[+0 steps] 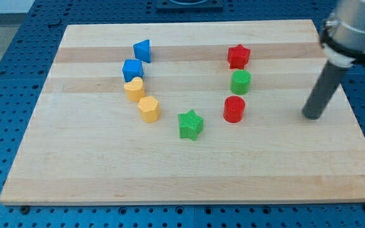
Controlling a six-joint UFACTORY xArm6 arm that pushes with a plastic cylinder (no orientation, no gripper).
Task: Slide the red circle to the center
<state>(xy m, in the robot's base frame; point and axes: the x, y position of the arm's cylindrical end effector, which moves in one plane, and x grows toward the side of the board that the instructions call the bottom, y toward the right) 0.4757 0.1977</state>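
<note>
The red circle (234,109) is a short red cylinder standing on the wooden board (189,171), right of the board's middle. A green cylinder (241,82) stands just above it and a red star (238,56) above that. My tip (312,116) is at the end of the dark rod, well to the right of the red circle and apart from every block. A green star (191,124) lies to the lower left of the red circle.
On the left half stand a blue triangular block (142,49), a blue cube-like block (132,69), a yellow heart (134,89) and a yellow hexagonal block (149,109) in a curved line. Blue perforated table surrounds the board.
</note>
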